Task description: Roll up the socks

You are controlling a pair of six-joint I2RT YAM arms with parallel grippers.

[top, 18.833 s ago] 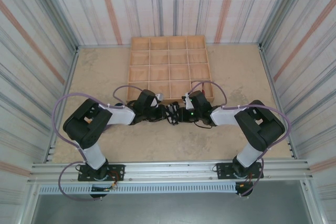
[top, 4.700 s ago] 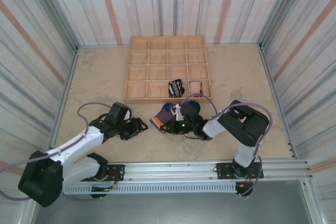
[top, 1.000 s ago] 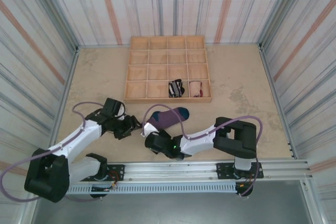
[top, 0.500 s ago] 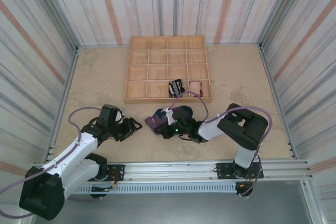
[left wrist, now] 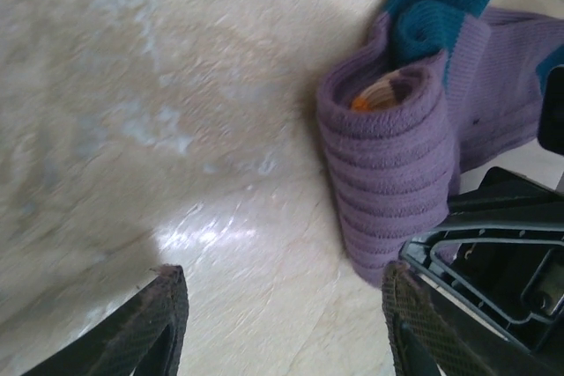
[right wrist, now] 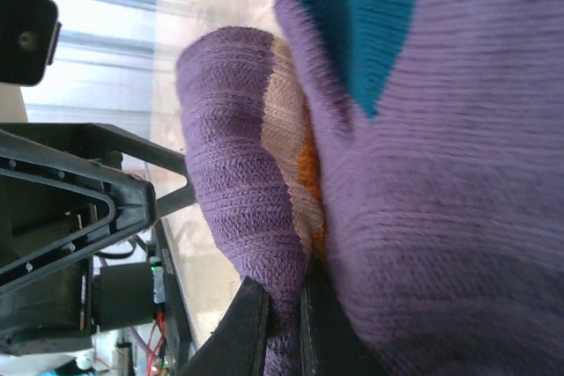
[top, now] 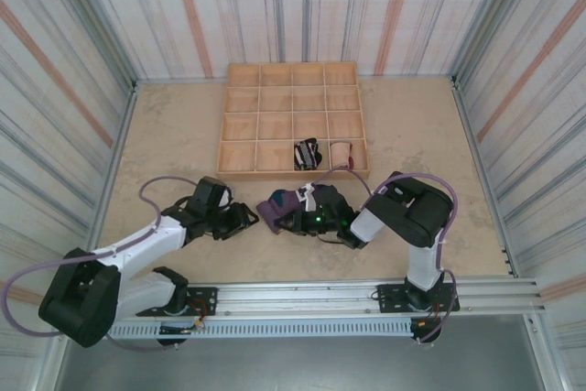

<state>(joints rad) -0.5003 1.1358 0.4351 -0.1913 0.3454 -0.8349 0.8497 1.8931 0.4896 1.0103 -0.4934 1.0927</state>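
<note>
The purple sock (top: 277, 205) lies partly rolled on the table in front of the tray. In the left wrist view its ribbed roll (left wrist: 394, 173) shows an orange patch inside and the teal toe (left wrist: 438, 8) behind. My right gripper (top: 299, 218) is shut on a fold of the purple sock (right wrist: 238, 156), its fingertips (right wrist: 256, 328) pinching the knit. Just left of the roll, my left gripper (top: 241, 220) stands open and low over the table, bare table between its fingers (left wrist: 166, 314). The black-and-white sock (top: 306, 154) and the peach sock (top: 341, 153) sit rolled in the tray.
The wooden grid tray (top: 293, 89) stands at the back middle, with several cells free. Striped walls close in the table on three sides. Bare table (top: 174, 135) lies left of the tray. A metal rail (top: 302, 295) runs along the near edge.
My left gripper has moved right, close up to the sock roll, and its jaws have narrowed somewhat. The right gripper keeps its hold, and the sock has bunched a little to the left.
</note>
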